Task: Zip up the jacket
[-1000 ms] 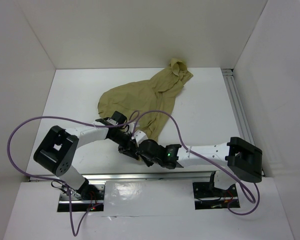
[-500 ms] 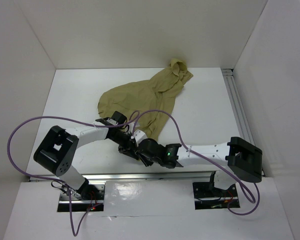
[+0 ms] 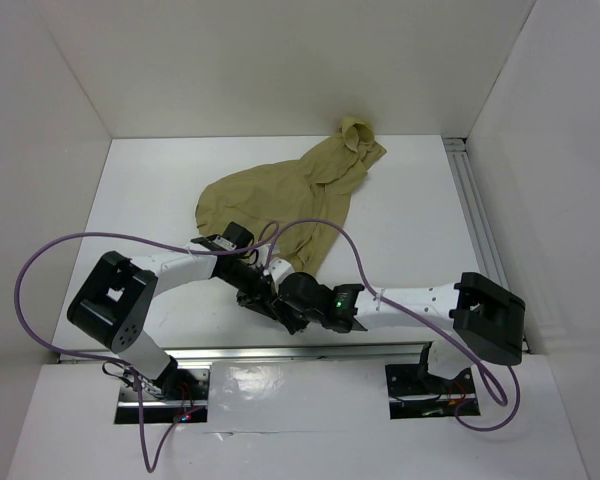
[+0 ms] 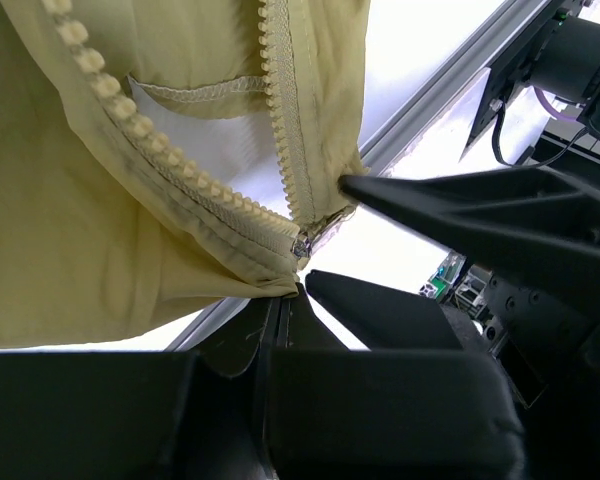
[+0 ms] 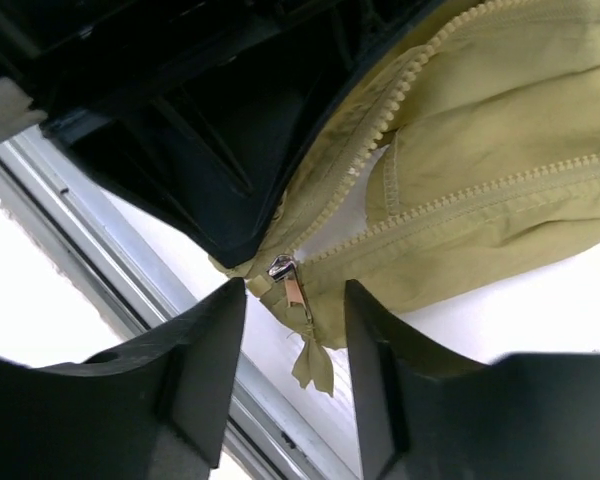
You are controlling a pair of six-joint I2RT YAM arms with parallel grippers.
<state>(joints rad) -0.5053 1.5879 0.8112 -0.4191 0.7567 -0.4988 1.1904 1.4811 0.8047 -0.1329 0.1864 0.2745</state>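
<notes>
Over on the left, the left arm point(image 3: 110, 300) folds at its big black elbow block near the front edge. Its white forearm runs out to the right, low across the table point(image 3: 140, 200), with a purple cable point(image 3: 100, 235) arching over it. At its tip the left gripper point(image 4: 294, 290) is clamped right down, jaws together on the bottom corner of the jacket point(image 3: 280, 195). It pinches the hem just below where the two rows of zipper teeth point(image 4: 280, 120) meet. The jacket itself lies crumpled mid-table, hood point(image 3: 358, 135) toward the far wall and lower hem at the near side, where both wrists come together. In the right wrist view the metal slider point(image 5: 282, 268) sits at the very foot of the zipper, pull tab hanging down. The right gripper point(image 5: 294, 292) stands parted, a finger on each side of that slider with a gap showing on both sides and nothing in its grasp. Its fingertips point at the left gripper's black body, almost nose to nose. Out on the right, the right arm point(image 3: 490, 320) mirrors its partner, with its elbow block by the right wall and its forearm stretched leftward and low toward the centre.
</notes>
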